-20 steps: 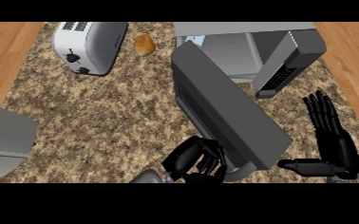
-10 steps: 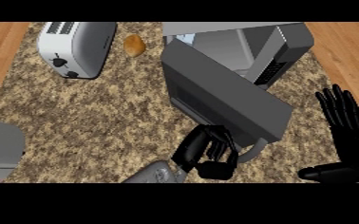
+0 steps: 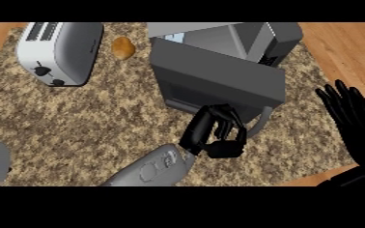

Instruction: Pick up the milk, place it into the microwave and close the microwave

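The grey microwave stands at the back right of the counter. Its dark door is swung most of the way across the opening, with a narrow gap left at the top. A small pale patch shows in that gap; I cannot tell whether it is the milk. My left hand is at the door's lower edge beside the grey handle, fingers curled and touching the door. My right hand rests open at the right edge, fingers up, holding nothing.
A silver toaster stands at the back left, with a small orange-brown roll beside it. A grey object pokes in at the left edge. The speckled counter meets a wooden floor on the right.
The microwave door has swung further towards shut. My left hand has moved up and right with it, staying on its lower edge. The right hand stays open at the right edge.
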Robot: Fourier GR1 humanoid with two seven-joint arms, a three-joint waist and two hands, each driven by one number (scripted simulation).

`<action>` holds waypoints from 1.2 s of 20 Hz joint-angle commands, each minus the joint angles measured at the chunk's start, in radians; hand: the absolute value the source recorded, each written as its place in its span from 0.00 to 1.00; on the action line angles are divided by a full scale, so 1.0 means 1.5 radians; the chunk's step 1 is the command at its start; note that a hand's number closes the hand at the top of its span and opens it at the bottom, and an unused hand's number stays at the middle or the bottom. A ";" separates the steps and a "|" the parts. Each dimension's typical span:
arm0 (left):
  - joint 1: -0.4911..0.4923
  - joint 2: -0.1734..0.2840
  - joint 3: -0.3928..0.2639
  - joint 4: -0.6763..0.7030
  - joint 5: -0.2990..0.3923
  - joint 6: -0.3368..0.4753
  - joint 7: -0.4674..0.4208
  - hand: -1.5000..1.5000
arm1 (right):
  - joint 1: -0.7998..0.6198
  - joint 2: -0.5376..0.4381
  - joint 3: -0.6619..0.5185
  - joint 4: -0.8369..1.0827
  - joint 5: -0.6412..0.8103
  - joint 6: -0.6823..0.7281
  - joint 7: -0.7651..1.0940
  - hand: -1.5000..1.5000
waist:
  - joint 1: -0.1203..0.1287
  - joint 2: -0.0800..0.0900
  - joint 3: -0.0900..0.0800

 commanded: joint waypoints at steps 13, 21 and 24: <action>-0.140 -0.004 0.134 0.093 0.184 0.049 -0.053 1.00 | -0.029 -0.027 0.009 -0.053 -0.106 0.042 0.073 0.00 | -0.061 0.028 -0.002; -0.171 -0.004 0.156 0.143 0.233 0.035 -0.108 1.00 | -0.051 -0.049 0.000 -0.071 -0.141 0.041 0.102 0.00 | -0.075 0.035 -0.001; -0.183 -0.004 0.163 0.152 0.248 0.029 -0.121 1.00 | -0.056 -0.057 -0.005 -0.076 -0.153 0.041 0.110 0.00 | -0.078 0.035 0.000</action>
